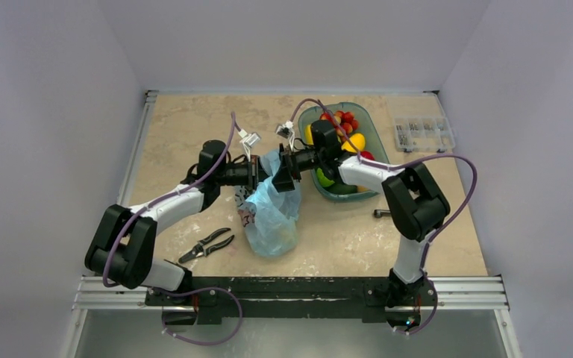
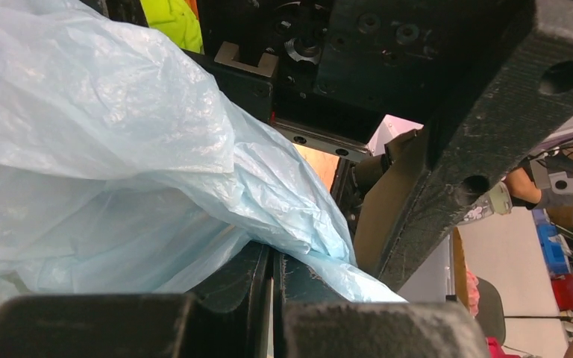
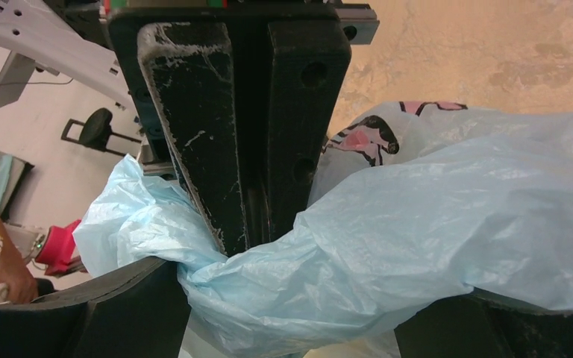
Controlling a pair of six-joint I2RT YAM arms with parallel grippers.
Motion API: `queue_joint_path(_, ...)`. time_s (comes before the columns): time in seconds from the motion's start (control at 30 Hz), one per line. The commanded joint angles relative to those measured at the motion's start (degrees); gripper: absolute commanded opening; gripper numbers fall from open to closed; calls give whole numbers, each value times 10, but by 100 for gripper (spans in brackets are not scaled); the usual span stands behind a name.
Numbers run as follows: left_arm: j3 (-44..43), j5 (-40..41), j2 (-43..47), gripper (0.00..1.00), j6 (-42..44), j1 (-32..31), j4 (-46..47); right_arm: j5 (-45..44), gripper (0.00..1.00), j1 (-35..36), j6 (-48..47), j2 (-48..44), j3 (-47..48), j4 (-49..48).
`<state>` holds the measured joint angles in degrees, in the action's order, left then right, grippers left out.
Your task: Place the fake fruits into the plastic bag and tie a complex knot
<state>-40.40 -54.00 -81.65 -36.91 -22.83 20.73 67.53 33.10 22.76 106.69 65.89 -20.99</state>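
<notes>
The left end effector is clenched on, and the right one open around, the plastic bag (image 1: 272,216), whose mouth bunches between them while its body sags below onto the bench (image 1: 179,134), so I'd pull gently to avoid tearing the film.

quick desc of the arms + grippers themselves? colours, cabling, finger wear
Both arms have black joint housings with white link shells; a purple cable loops along each. The left gripper and right gripper are matte black, with flat slab fingers scuffed white along the edges.
</notes>
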Motion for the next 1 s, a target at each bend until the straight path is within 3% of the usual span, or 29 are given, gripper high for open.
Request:
queue_joint_path(0.0, 3, -4, 11, 0, -9, -4, 42, -24, 87, 13, 26, -38, 4, -59)
queue_joint_path(0.1, 1, 7, 7, 0, -27, 16, 53, -25, 91, -1, -46, -74, 1, 61)
queue_joint_path(0.2, -12, -2, -1, 0, -19, 20, 49, -24, 96, -31, -85, -111, -19, 122)
queue_joint_path(0.37, -9, -4, -9, 0, -18, 19, 54, -23, 94, -76, -136, -135, 6, 208)
queue_joint_path(0.43, -10, -5, -9, 0, -20, 18, 55, -22, 85, -84, -140, -137, 7, 224)
queue_joint_path(0.57, -14, -12, -8, 0, -32, 13, 64, -41, 56, -83, -160, -125, 6, 243)
queue_joint_path(0.67, -17, -14, -8, 0, -47, 11, 74, -40, 46, -77, -165, -118, -1, 244)
queue_joint_path(0.8, -18, -15, -13, 0, -77, 7, 100, -38, 61, -57, -145, -120, -23, 217)
queue_joint_path(0.97, -27, -14, -22, 0, -101, 2, 122, -52, 75, -12, -78, -111, -42, 116)
